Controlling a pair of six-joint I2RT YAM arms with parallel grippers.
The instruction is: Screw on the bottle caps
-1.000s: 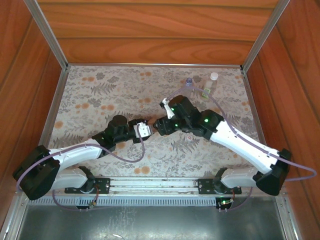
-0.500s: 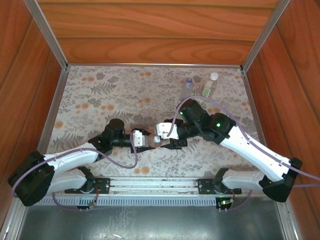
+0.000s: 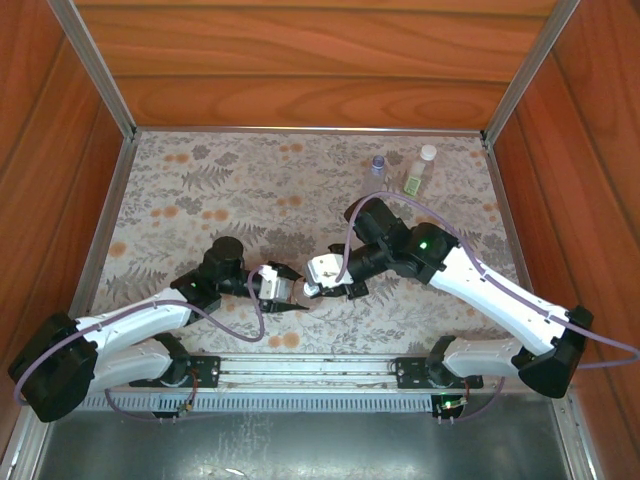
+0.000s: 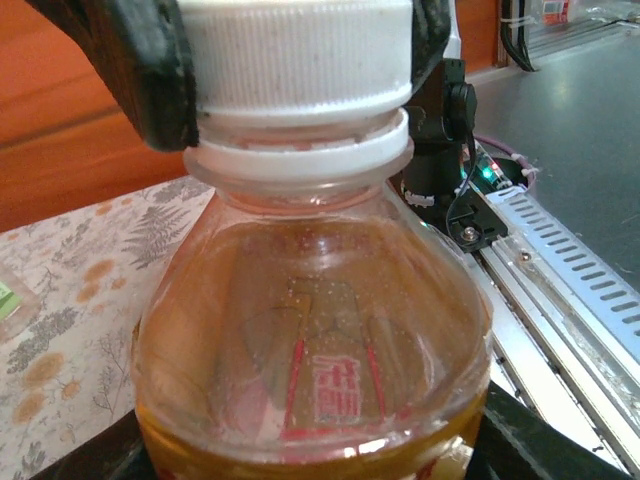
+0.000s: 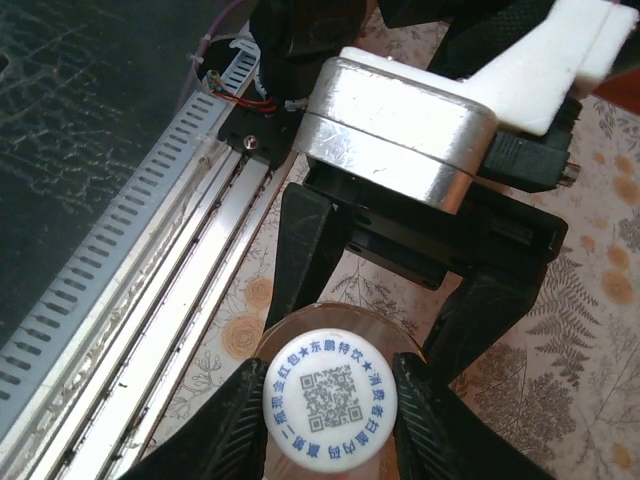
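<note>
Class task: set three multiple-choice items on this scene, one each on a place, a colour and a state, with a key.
1. Where do the bluish bottle and the green-label bottle stand?
A. Far right of the table
B. By the arm bases
C. Far left corner

2. What colour is the cap on the amber bottle?
A. Red
B. White
C. Green

3. What state is the right gripper in?
A. Open above the table
B. Shut on the green-label bottle
C. Shut on the cap

Key: 1 A, both stand near the far right edge; 2 B, the ribbed cap is white; 3 C, its fingers press the cap's sides.
</note>
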